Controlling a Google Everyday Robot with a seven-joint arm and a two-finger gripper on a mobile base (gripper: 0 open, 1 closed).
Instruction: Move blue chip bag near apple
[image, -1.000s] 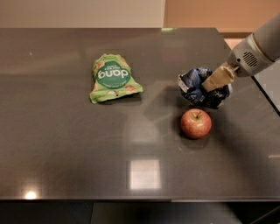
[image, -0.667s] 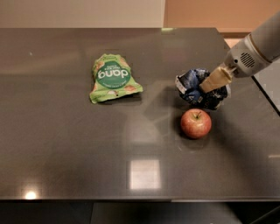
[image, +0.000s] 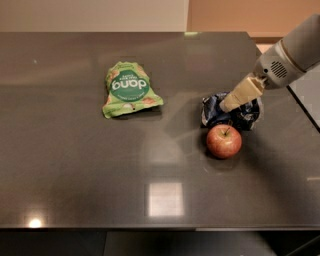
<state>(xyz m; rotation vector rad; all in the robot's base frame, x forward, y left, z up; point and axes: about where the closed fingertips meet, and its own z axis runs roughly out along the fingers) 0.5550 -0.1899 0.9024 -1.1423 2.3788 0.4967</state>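
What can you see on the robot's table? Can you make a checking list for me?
Surface: dark shiny table with light reflections.
Job's things: blue chip bag, crumpled, sits just behind the apple; the apple's stem points up.
Clutter: green dang bag lies flat, well apart, towards the picture's left.
Grippers: gripper is down at the blue chip bag, reaching in from the picture's right.
Cables: nothing seen.
Surroundings: pale wall behind the table.

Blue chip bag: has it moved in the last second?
Yes, slightly: the blue chip bag has shifted toward the apple, which stayed put, and now sits just behind it. The end effector is at the bag's top.
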